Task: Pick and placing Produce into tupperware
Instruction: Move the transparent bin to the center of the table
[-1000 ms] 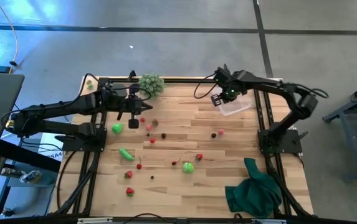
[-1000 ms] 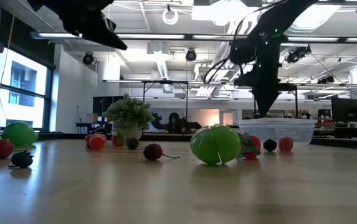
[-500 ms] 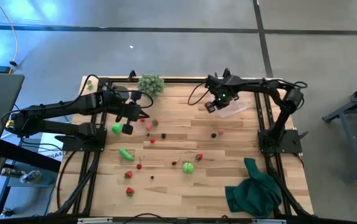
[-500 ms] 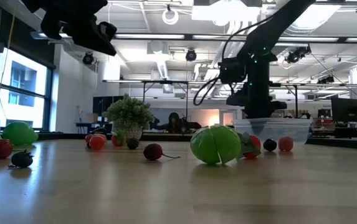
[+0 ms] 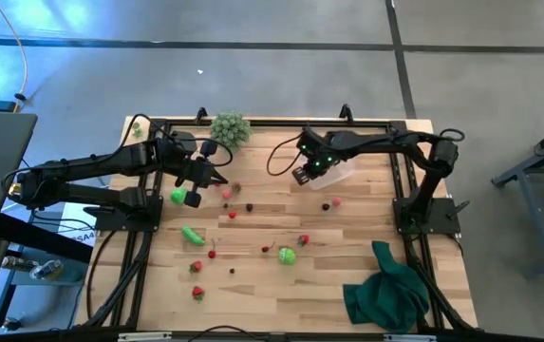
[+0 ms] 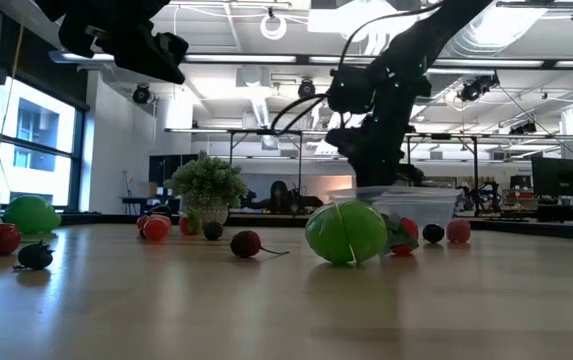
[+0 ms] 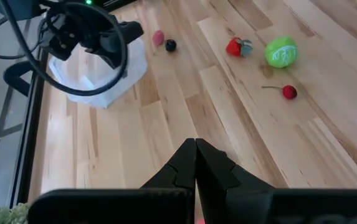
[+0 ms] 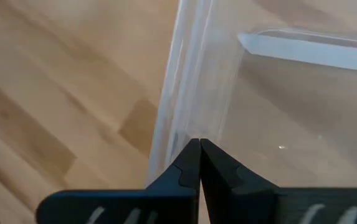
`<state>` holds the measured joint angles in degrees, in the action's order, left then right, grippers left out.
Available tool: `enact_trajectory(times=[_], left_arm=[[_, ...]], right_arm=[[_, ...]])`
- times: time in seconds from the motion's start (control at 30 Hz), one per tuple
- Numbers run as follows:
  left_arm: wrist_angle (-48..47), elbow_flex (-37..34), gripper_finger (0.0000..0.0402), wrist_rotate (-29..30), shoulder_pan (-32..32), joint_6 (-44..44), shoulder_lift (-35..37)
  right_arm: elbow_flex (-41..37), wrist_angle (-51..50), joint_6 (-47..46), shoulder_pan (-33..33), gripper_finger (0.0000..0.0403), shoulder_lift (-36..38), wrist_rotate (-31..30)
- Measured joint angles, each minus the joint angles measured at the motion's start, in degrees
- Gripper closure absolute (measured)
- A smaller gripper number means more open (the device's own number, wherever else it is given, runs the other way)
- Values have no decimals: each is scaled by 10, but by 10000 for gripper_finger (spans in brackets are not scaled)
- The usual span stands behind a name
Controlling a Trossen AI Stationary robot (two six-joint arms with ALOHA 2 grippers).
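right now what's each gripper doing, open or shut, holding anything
left gripper: shut, holding nothing, above the table near the produce.
right gripper: shut on the clear tupperware's wall.
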<state>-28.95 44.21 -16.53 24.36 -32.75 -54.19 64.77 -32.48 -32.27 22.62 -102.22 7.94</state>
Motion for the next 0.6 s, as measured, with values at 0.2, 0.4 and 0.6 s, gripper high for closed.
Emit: enact_trajectory(times=[0.2,0.4,0.6], left_arm=[[0,0,401,0,0,0,0],[1,0,401,0,0,0,0],[0,0,401,0,0,1,0]], right_arm=[[23,14,-7,-39,401,-32,-7],[103,-14,9,-68,401,-82,-9],[197,-73,31,-101,401,-143,-7]])
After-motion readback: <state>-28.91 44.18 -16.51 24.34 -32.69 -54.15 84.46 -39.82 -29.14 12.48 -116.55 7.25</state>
